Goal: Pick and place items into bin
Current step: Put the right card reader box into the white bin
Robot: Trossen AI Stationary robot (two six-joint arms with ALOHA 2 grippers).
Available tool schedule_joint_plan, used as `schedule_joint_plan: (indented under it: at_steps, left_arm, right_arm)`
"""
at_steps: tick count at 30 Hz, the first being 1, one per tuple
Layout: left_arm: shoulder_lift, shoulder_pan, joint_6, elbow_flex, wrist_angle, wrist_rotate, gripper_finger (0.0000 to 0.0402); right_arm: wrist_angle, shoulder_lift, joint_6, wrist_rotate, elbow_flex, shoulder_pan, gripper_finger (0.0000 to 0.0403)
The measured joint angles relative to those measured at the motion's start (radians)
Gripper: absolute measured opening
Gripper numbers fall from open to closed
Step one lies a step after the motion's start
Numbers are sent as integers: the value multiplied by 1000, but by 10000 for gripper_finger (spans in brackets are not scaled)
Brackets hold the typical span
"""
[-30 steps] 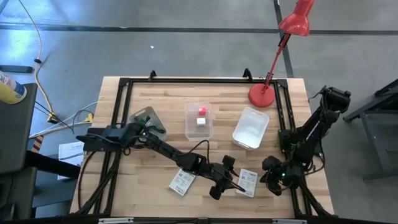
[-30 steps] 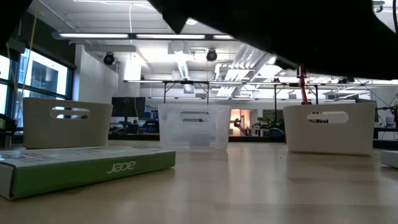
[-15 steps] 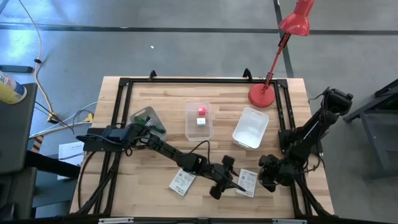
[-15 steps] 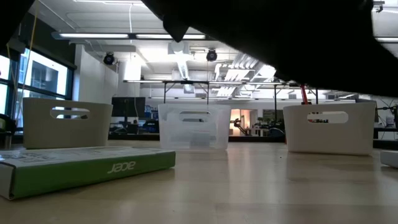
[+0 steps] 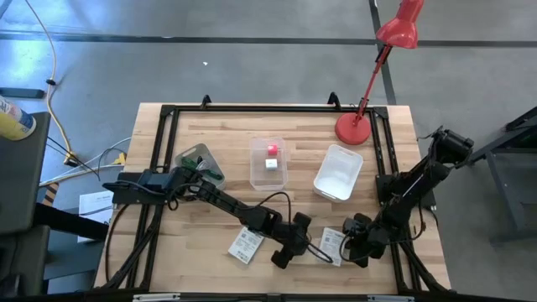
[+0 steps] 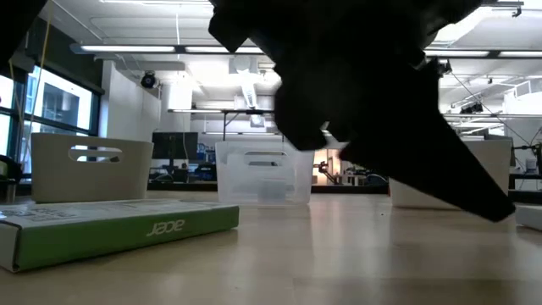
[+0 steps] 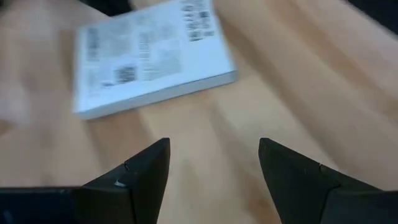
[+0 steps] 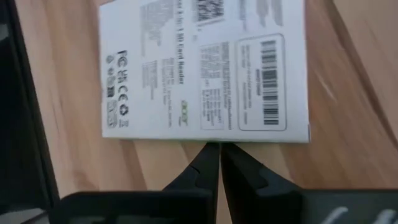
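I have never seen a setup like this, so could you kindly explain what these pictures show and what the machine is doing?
This is a robot with two dark arms working over a wooden table. One camera looks straight down, one sits at table height, and one rides on each wrist.

On the table stand a clear bin holding a pink cube and a white cube, a white bin, a red lamp, and two flat white printed packets.

The left gripper is open and empty, between the packets. The right gripper is shut, its tips at the edge of the right-hand packet. Neither holds anything.
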Motion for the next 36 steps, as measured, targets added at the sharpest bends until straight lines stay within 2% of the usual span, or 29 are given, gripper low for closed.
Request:
schedule_joint_plan:
  at_steps: [5,11,16,20,26,31,36]
  left_arm:
    - [-1,-1,-28,0,-37,101,232]
    - [-2,-1,-43,0,-60,99,232]
    - [-2,0,-44,0,-60,90,232]
    - [-2,-1,-52,0,-60,90,232]
    - [-2,-1,-96,1,-56,56,232]
    - [-2,-6,-98,18,-71,66,232]
    - [-4,-15,-100,45,-86,35,232]
  right_arm:
    - [-40,44,-55,4,46,-42,12]
    - [-34,81,-157,3,73,-126,12]
    - [-12,87,-238,61,78,-180,12]
    - [8,87,-271,44,78,-215,12]
    - [-27,86,-242,5,80,-216,12]
    - [-45,84,-219,6,80,-195,12]
    - [-28,84,-223,-1,79,-191,12]
